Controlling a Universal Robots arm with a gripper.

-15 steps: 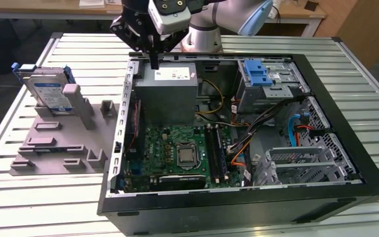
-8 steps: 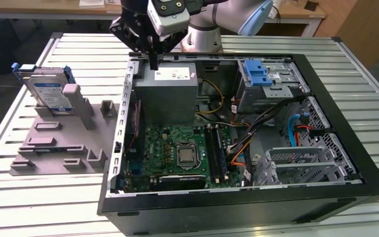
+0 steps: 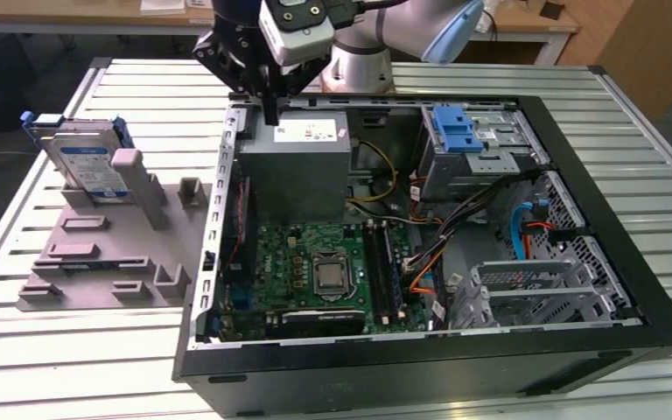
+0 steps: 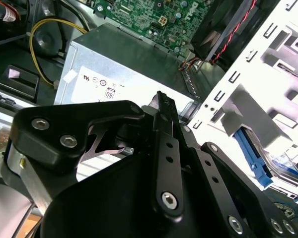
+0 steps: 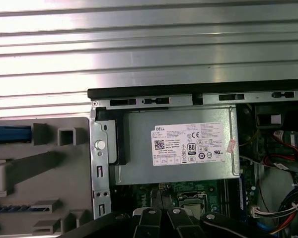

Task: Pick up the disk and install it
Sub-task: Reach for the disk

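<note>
The disk [image 3: 87,163], silver with a white-and-blue label in a blue caddy, stands on edge in a grey fixture [image 3: 102,258] at the exterior view's left, outside the computer case. The second wrist view shows its blue caddy [image 4: 254,154], and the first wrist view a strip of that caddy [image 5: 10,135]. My gripper [image 3: 270,112] hangs over the case's far left corner, above the grey power supply box [image 3: 295,166], apart from the disk. Its fingers [image 4: 161,106] are closed together with nothing between them.
The open black computer case [image 3: 616,262] lies on a slatted metal table [image 3: 67,367]. Inside are a green motherboard [image 3: 312,271], loose cables [image 3: 453,219] and a drive cage with a blue latch [image 3: 462,129] at the far right. The fixture has several empty slots.
</note>
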